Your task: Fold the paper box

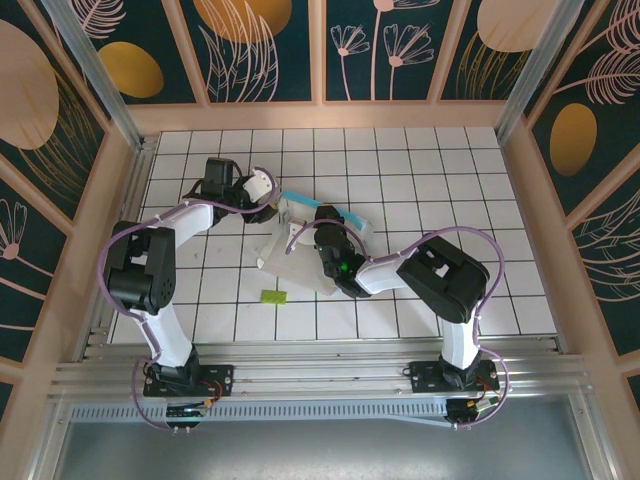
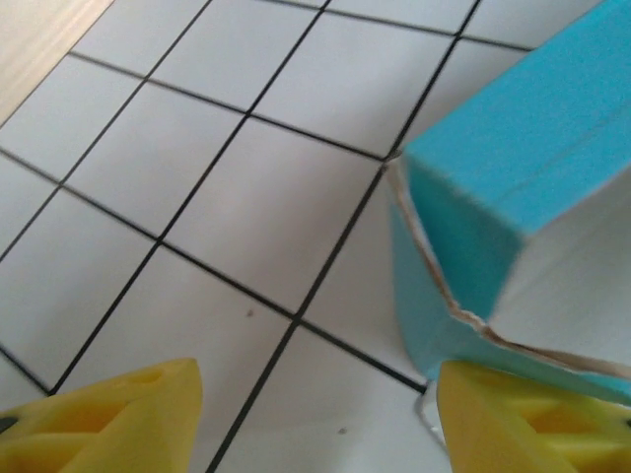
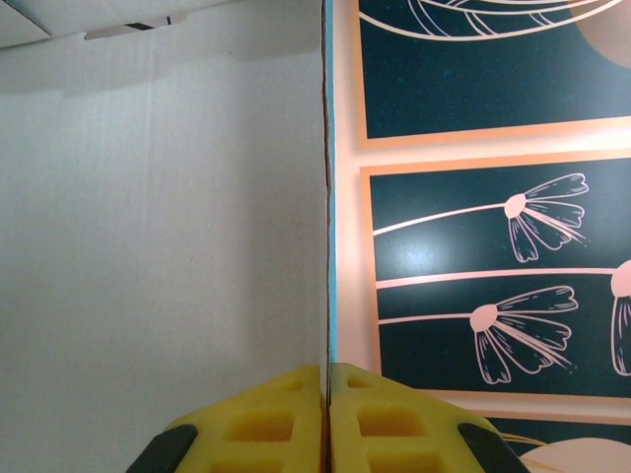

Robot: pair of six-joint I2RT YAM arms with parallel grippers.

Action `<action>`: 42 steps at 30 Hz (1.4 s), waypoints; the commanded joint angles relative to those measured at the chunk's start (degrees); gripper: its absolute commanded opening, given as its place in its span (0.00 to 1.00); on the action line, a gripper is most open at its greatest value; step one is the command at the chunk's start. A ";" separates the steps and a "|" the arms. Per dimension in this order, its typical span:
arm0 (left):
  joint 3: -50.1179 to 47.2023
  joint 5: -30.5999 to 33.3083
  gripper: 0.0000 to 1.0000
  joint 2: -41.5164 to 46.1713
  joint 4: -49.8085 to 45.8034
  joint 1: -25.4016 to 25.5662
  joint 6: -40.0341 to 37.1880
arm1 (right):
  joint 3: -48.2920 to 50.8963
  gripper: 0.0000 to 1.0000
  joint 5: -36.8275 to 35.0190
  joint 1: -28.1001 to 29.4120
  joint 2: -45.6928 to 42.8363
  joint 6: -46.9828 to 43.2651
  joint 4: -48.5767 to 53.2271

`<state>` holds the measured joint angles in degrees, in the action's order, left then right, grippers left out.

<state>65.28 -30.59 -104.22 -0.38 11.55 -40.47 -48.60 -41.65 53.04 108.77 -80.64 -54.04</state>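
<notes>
**Box half up: right pinching a panel, left open at the corner**

Using the little yellow-green scrap (image 1: 272,295) as the marker: the paper box (image 1: 295,262) sits just beyond it on the tiled table (image 1: 420,200), a touch to the right. Its white inside faces up, with a teal strip along the far edge. It's partly raised, not flat, so I'd call the fold somewhere in the middle.

Your right gripper (image 1: 322,222) is beyond and right of the scrap, over the box's middle. On the right wrist cam the jaws are clamped tight on the thin edge of a white panel, with the card standing upright between the pads (image 3: 286,424). Solid pinch, that's your anchor.

Your left gripper (image 1: 272,205) is straight beyond the scrap, at the box's left end. It's released and holding nothing. The left wrist cam shows bare tile between the fingers (image 2: 118,419), with the teal corner right by one of them. Can't tell if it's touching.

What I'd do: treat the right pinch as the hinge and don't yank, since thin card creases where you don't want it. Bring the left in so the teal wall goes between the fingers, not under one, then push along the existing crease. If the card bows instead of folding on the line, back off and re-aim. Watch the box doesn't skid toward the scrap.
</notes>
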 commanded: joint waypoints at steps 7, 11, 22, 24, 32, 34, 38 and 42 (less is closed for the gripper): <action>5.73 -8.99 0.59 -3.95 -4.50 -0.21 4.21 | -0.44 0.10 2.91 0.31 0.39 2.02 3.68; 6.45 -8.08 0.57 -5.58 -3.82 0.52 6.28 | -0.44 0.10 3.02 0.41 0.64 2.07 3.35; 9.87 -1.65 0.53 -8.34 -6.36 4.14 7.67 | -0.17 0.10 2.72 0.66 0.50 2.86 3.68; 10.00 -1.32 0.48 -8.39 -5.39 4.22 8.58 | -0.09 0.10 2.71 0.74 0.52 2.90 3.68; 12.20 3.44 0.33 -9.48 -7.23 4.73 12.78 | 0.07 0.10 2.55 0.95 0.28 3.60 3.76; 12.33 7.82 0.26 -9.27 -7.44 5.44 14.97 | 0.00 0.10 2.41 1.10 0.53 3.64 3.77; 10.35 11.95 0.27 -7.73 -6.56 7.00 17.27 | -0.27 0.11 2.21 1.39 1.09 3.77 3.47; 8.64 12.04 0.35 -6.35 -5.25 7.62 19.04 | -0.36 0.11 2.19 1.37 0.59 4.52 3.65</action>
<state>74.98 -20.82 -112.53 -6.37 18.74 -24.12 -48.80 -40.66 53.39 108.77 -78.50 -53.60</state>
